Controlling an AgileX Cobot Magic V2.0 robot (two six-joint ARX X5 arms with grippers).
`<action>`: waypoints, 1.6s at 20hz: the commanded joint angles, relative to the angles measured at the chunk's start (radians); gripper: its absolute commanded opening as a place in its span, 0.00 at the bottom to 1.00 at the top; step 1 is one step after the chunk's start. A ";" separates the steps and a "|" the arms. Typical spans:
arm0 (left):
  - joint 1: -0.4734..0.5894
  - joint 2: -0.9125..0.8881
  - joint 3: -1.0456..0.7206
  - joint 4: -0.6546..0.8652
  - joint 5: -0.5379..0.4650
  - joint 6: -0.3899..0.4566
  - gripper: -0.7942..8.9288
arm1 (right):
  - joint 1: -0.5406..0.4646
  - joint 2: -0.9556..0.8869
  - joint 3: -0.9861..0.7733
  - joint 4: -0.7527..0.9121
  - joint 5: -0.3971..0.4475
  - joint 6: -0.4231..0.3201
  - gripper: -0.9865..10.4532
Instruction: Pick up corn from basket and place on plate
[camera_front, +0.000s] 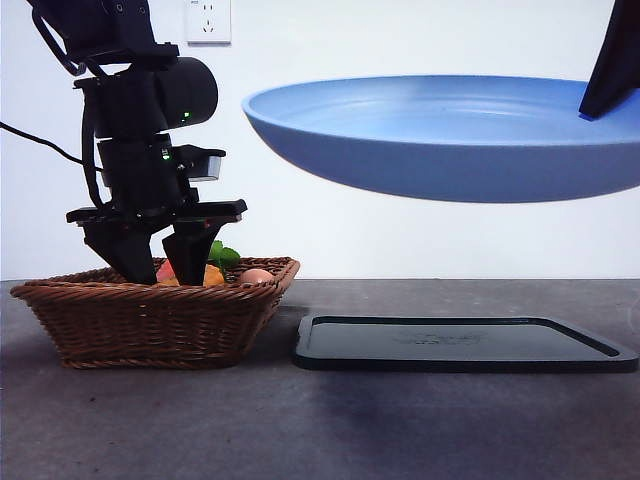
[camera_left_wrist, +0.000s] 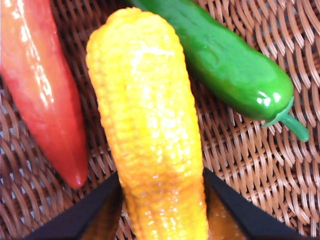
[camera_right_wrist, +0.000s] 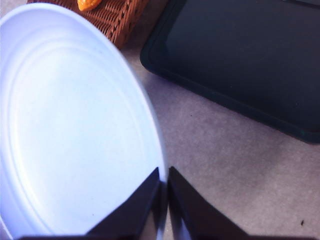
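Observation:
The corn (camera_left_wrist: 150, 125), yellow and bumpy, lies lengthwise on the woven floor of the brown wicker basket (camera_front: 150, 320). My left gripper (camera_front: 160, 265) reaches down into the basket, and its two black jaws press against both sides of the cob's near end, shut on it. High over the table hangs the light-blue plate (camera_front: 450, 140), tilted slightly, held by its rim at the right edge of the front view by my right gripper (camera_right_wrist: 164, 172), shut on it. The plate (camera_right_wrist: 75, 125) fills much of the right wrist view.
A red pepper (camera_left_wrist: 45, 95) and a green cucumber (camera_left_wrist: 225, 60) lie on either side of the corn. A flat black tray (camera_front: 460, 345) rests on the grey table right of the basket, beneath the plate. Green leaves (camera_front: 225, 255) and a peach-coloured item (camera_front: 257, 276) show over the basket rim.

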 joint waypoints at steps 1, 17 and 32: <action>0.000 0.018 0.024 -0.010 -0.006 -0.026 0.24 | 0.002 0.002 0.023 0.017 -0.003 0.017 0.09; -0.085 -0.429 0.024 -0.043 0.235 -0.088 0.24 | -0.003 0.247 0.023 0.223 0.022 0.092 0.09; -0.331 -0.228 0.022 -0.006 0.243 -0.039 0.24 | -0.101 0.399 0.029 0.392 -0.166 0.189 0.09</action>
